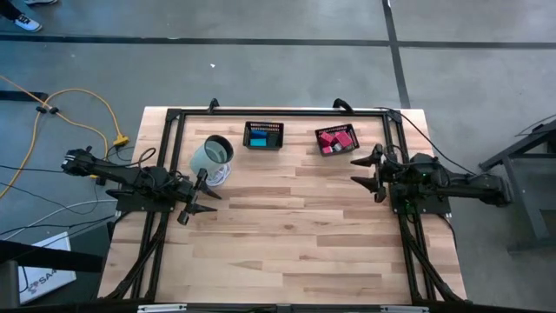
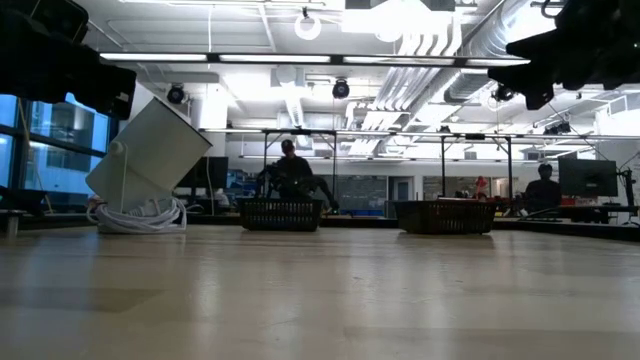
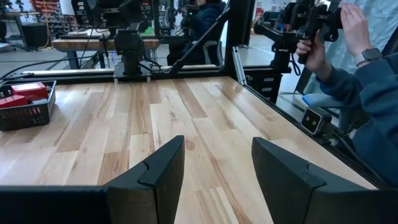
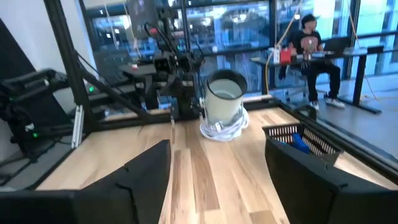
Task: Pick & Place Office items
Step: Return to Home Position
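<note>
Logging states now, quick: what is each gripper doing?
Left gripper: open, empty.
Right gripper: open, empty.

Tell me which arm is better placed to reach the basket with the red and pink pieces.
Probably the right. In the high view the right gripper hangs open just below the basket holding the red and pink pieces. The left gripper, also open, sits by the white tilted container, farther away.

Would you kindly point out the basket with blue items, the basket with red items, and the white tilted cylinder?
Blue-item basket (image 1: 263,136), high view, rim.
Red-item basket (image 1: 336,140), high view, rim.
White tilted cylinder (image 1: 211,157), high view, side wall.
</note>
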